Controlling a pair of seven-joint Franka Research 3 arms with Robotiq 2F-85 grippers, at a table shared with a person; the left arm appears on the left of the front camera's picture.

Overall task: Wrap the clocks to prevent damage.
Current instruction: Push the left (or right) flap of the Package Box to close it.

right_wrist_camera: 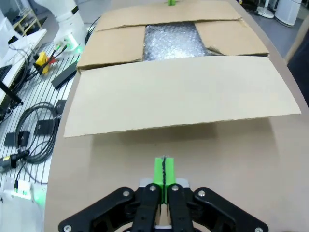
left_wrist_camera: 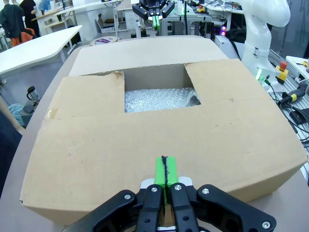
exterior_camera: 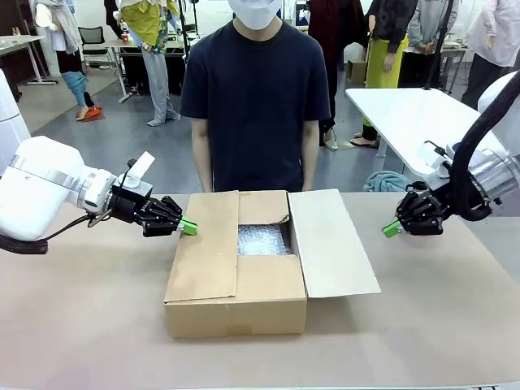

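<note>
1. Box (exterior_camera: 236, 317): mid-desk (exterior_camera: 81, 325), right flap folded out, bubble wrap (exterior_camera: 262, 240) inside; cannot tell whether clocks lie beneath.
2. Left end effector (exterior_camera: 188, 227): pinched closed, empty, at the box's left edge.
3. Right end effector (exterior_camera: 392, 229): closed, empty, near the flap.
4. Step: box seemingly being closed over the wrap; next calls for folding the right flap shut.

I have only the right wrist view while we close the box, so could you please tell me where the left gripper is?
Observer: The left gripper is shut, its tips at the left edge of the cardboard box.
Operator: Thanks, is anybody nearby?
Observer: A person stands at the far side, directly behind the box, arms down.
Operator: Anything behind my gripper?
Observer: A teal cloth sits by the far edge of the table, behind the right gripper.
</note>
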